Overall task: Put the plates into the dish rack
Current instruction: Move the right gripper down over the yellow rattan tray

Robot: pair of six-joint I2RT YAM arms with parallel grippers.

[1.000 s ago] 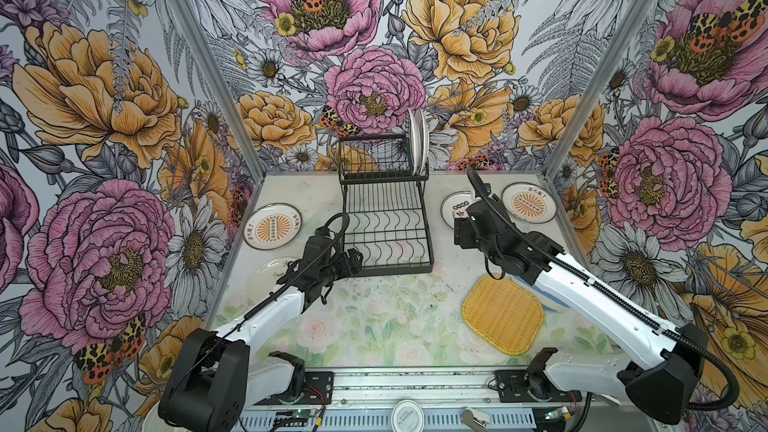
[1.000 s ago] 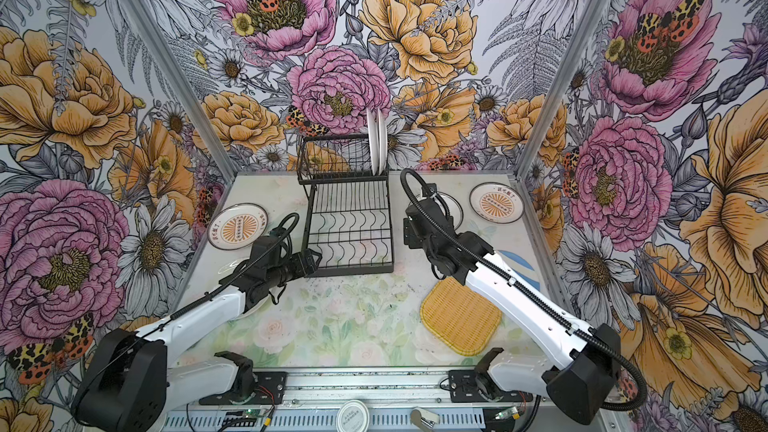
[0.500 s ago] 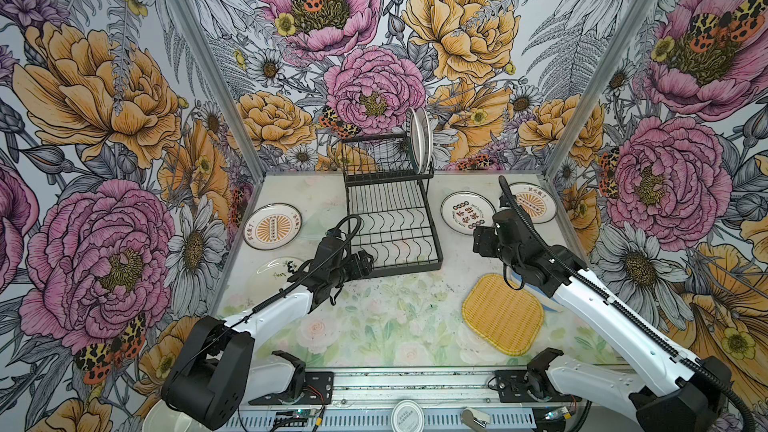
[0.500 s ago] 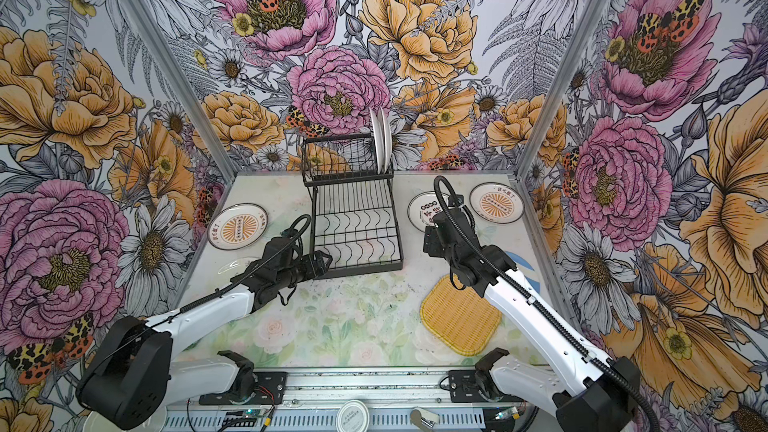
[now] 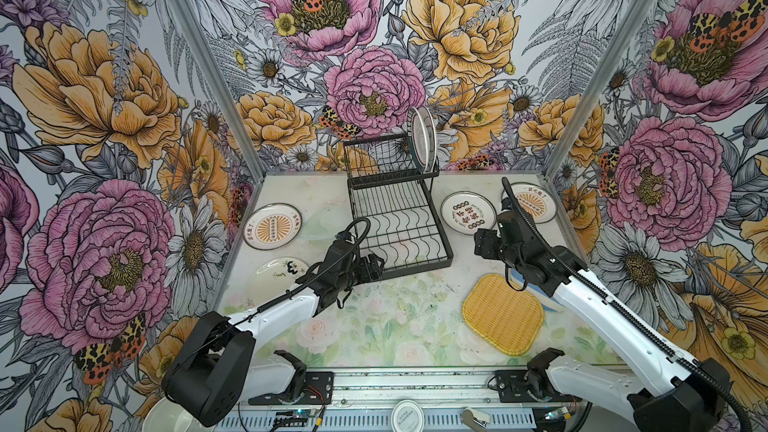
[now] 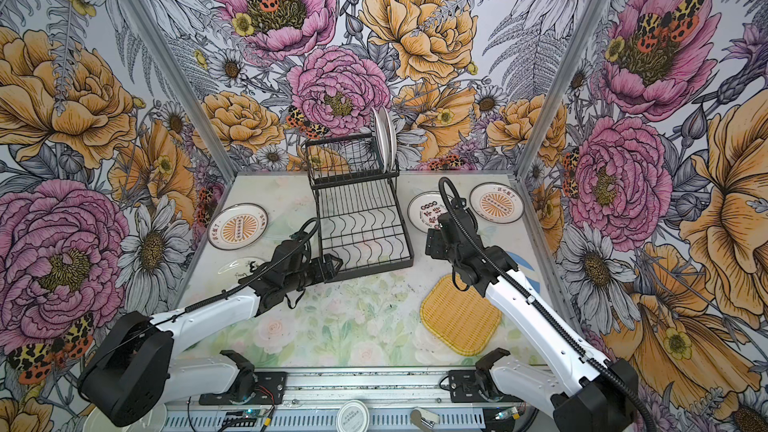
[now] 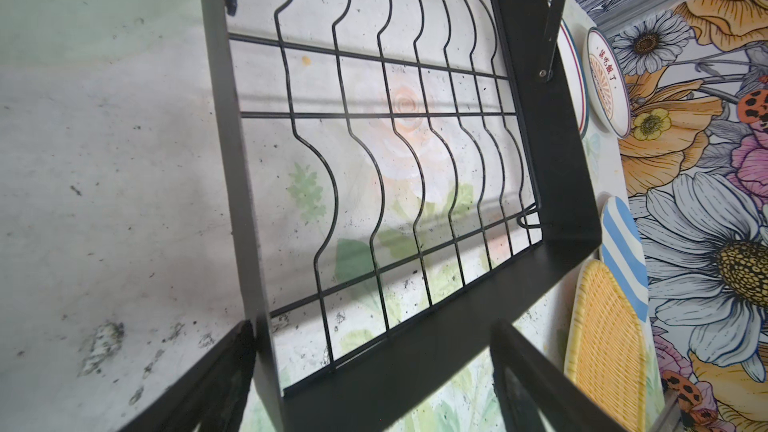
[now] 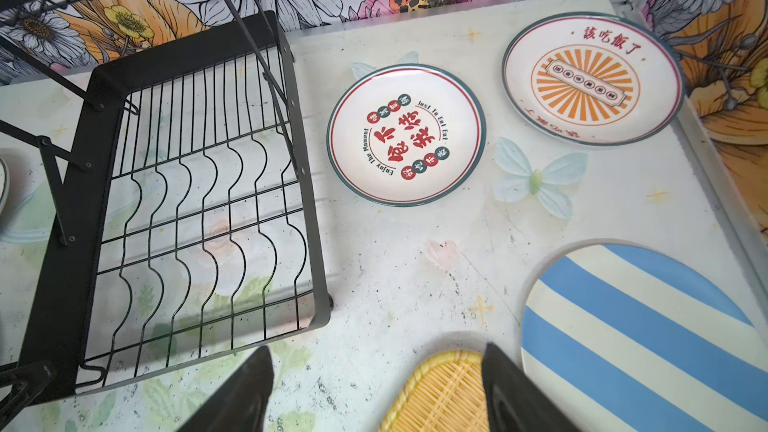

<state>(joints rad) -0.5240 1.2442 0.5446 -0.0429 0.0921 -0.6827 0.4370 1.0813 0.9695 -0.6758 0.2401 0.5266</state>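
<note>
The rack (image 5: 415, 268) is set far on a flower-printed table (image 5: 374, 326) boxed by floral walls (image 5: 104, 97), two plates (image 5: 423, 139) stood in its upper tier, other plates (image 5: 272, 227) laid flat around. The left gripper (image 5: 376, 266) is spread about the rack's near-left corner; the right gripper (image 8: 374, 357) is held open, empty.

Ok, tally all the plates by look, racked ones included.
Sunburst plates: 2
Red-character plate: 1
Blue-striped plate: 1
Yellow woven plate: 1
Black-squiggle plate: 1
Racked plates, edge-on: 2
Total: 8
</note>
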